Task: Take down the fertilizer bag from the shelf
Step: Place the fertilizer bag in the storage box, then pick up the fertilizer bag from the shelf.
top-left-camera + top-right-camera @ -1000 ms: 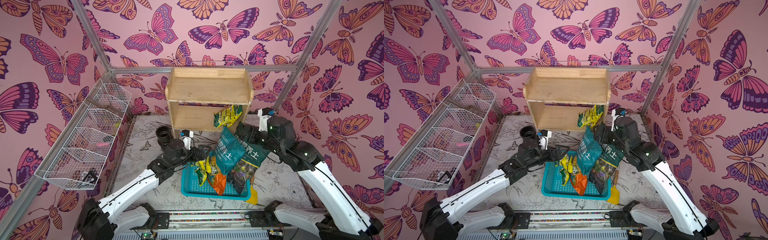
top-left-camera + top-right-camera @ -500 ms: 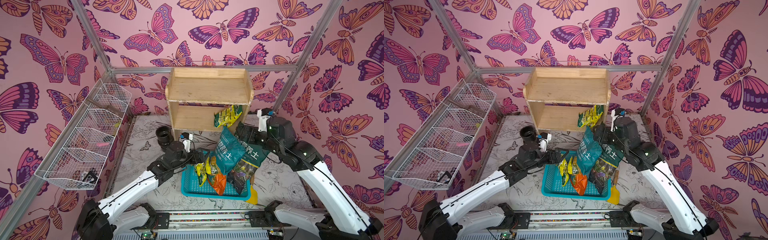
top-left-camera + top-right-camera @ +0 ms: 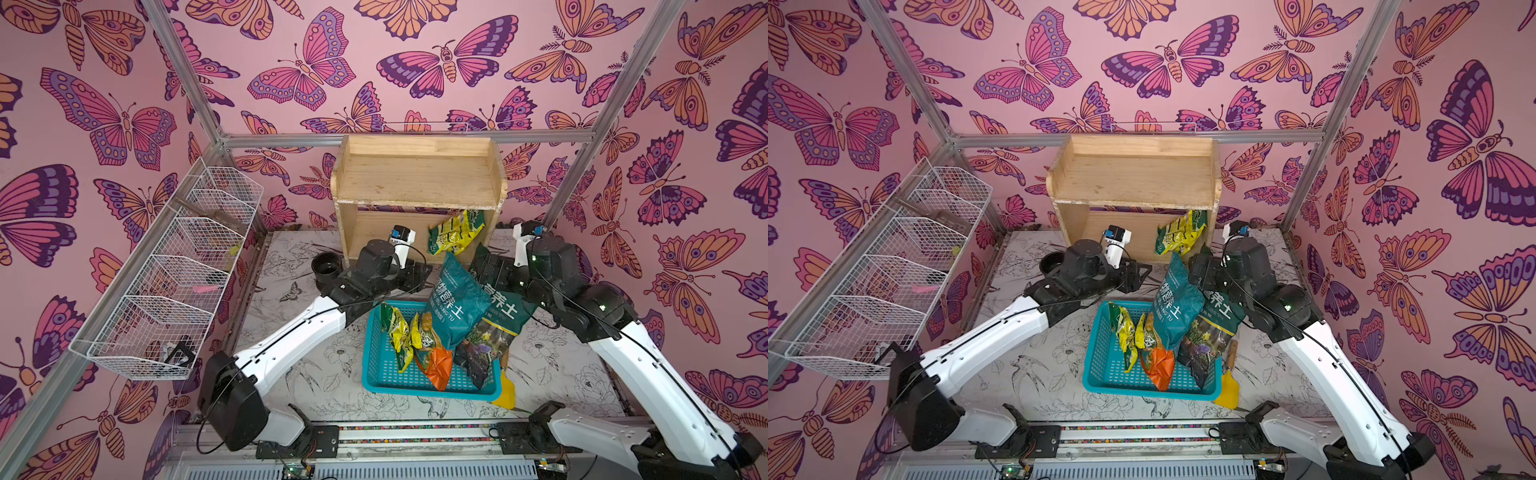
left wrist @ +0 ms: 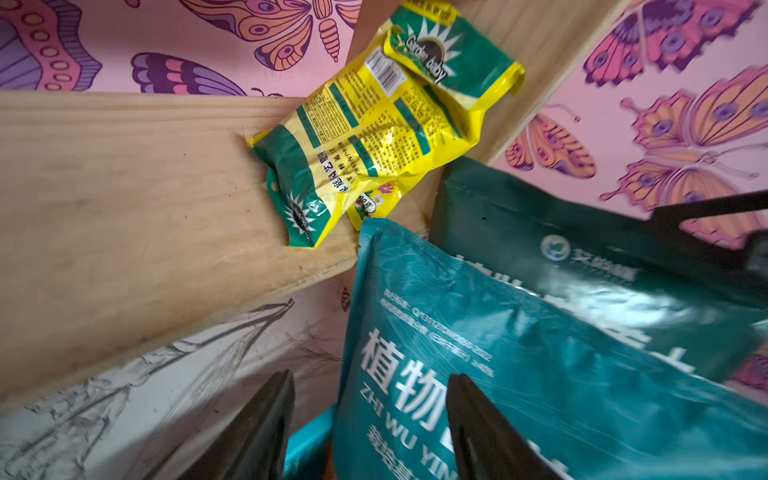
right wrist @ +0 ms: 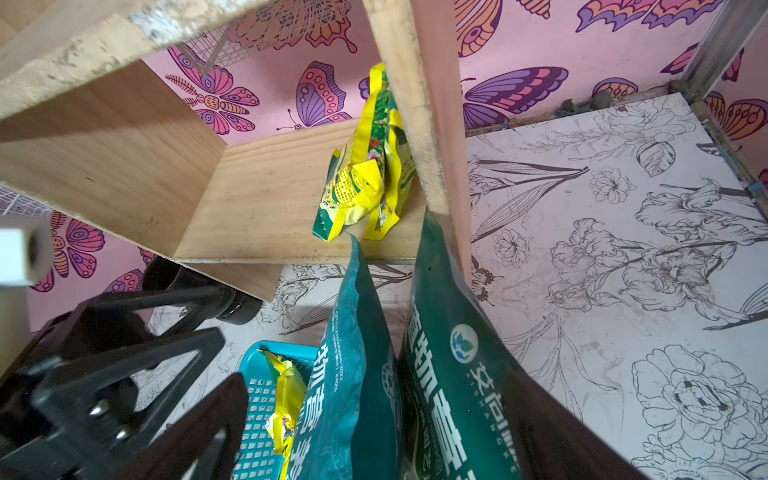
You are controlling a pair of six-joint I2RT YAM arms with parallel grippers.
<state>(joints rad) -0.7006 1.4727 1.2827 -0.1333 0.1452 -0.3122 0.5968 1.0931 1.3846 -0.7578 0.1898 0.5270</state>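
Reach step: yellow bag (image 4: 374,137) on lower tier of shelf (image 3: 415,178), ungripped; left and right jaws apart. Next: left jaws past teal sack (image 4: 519,374), onto bag

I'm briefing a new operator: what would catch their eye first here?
Pink butterfly-print walls dominate everything. At the back stands the pale wooden shelf, a yellow fertilizer bag propped at the right end of its lower tier. In front, a teal basket holds tall green soil bags.

Yellow-green fertilizer bag (image 3: 456,232) aslant at right end, lower tier of pale wooden shelf (image 3: 415,178)
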